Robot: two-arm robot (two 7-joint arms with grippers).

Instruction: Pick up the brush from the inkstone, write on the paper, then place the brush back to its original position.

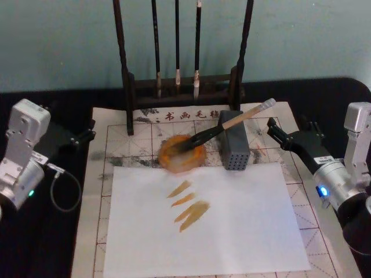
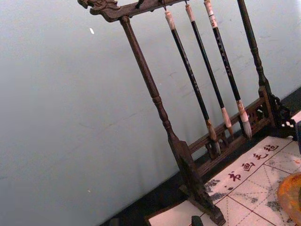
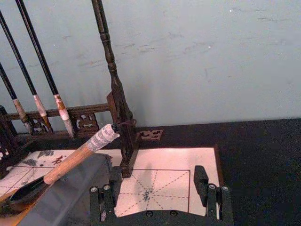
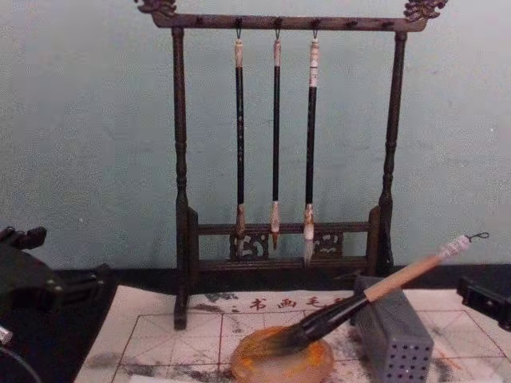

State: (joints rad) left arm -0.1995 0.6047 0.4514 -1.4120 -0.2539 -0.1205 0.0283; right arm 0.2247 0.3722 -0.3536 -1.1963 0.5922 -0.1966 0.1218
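The right gripper [image 1: 277, 132] is hovering released — the brush [image 1: 232, 123] is lying just beside it, bristles in the inkstone [image 1: 182, 154]; the left gripper [image 1: 87, 134] is idling, fingers unclear.

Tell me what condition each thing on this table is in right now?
brush: bristles in the dish, handle leaning on the grey block, not held.
inkstone: flat on the gridded mat, holding orange liquid.
white sheet: flat, four orange strokes on it.
gridded mat: spread flat, grey smudges.
grey block: lying lengthwise on the mat.
three slim brushes: hanging from the rack.
left gripper: open, empty.
right gripper: open, empty.
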